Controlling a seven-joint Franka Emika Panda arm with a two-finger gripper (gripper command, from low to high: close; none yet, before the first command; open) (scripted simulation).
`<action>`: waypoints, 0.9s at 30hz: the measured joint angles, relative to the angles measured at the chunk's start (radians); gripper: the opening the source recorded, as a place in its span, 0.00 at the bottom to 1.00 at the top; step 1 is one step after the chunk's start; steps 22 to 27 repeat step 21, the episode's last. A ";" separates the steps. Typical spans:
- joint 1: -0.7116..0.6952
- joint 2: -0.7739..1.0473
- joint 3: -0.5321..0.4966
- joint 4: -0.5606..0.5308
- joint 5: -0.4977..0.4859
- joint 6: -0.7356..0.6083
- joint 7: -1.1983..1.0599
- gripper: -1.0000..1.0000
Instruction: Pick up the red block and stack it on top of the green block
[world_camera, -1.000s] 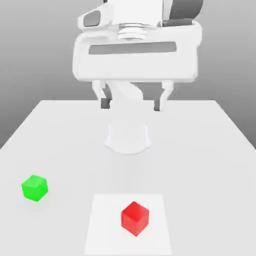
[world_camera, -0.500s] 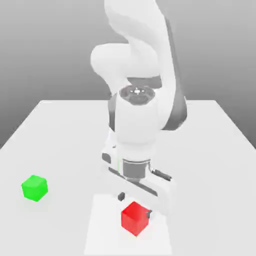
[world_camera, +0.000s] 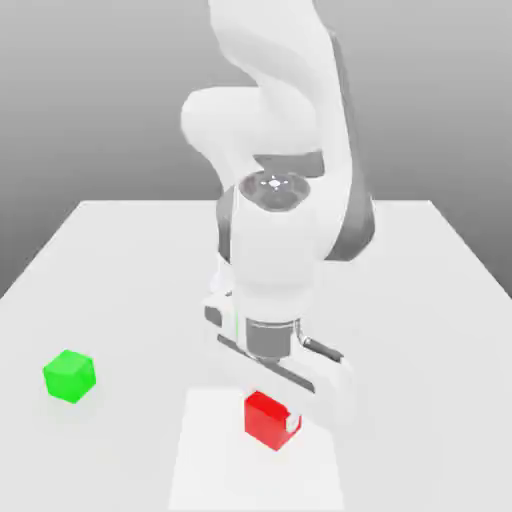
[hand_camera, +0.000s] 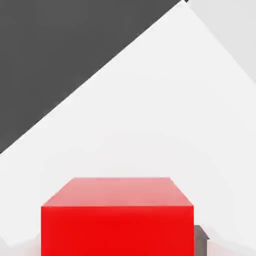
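- Your red block (world_camera: 270, 420) is a plain cube with flat, unmarked faces and crisp, straight edges.
- In the hand view you see one face in saturated red and the adjoining face in a paler, pinkish red.
- In the exterior view you find the block over the white square patch (world_camera: 225, 450), nearer you than the arm's base; you cannot tell whether its underside touches the patch.
- Its edges run at a slant to the patch's edges in the exterior view.
- You have the gripper (world_camera: 271, 412) closed on the red block, pinching it between the two fingers, so they stand apart only by the block's width.
- In the hand view you can make out a grey fingertip (hand_camera: 200, 241) right against one side of the block; the other fingertip is hard to make out.
- Your arm (world_camera: 275, 245) reaches down over the patch, with the gripper's wide white body just above the block and turned at an angle.
- The green block (world_camera: 70, 376) sits on the pale table (world_camera: 130, 300), off toward the exterior view's left, well apart from the red block and the gripper, with nothing on top of it.
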 joint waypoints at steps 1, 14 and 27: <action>-0.048 -0.017 -0.024 -0.005 0.002 -0.012 0.003 0.00; -0.499 -0.074 -0.241 -0.052 0.042 -0.021 0.035 0.00; -0.508 0.051 -0.219 -0.047 0.087 0.098 0.004 1.00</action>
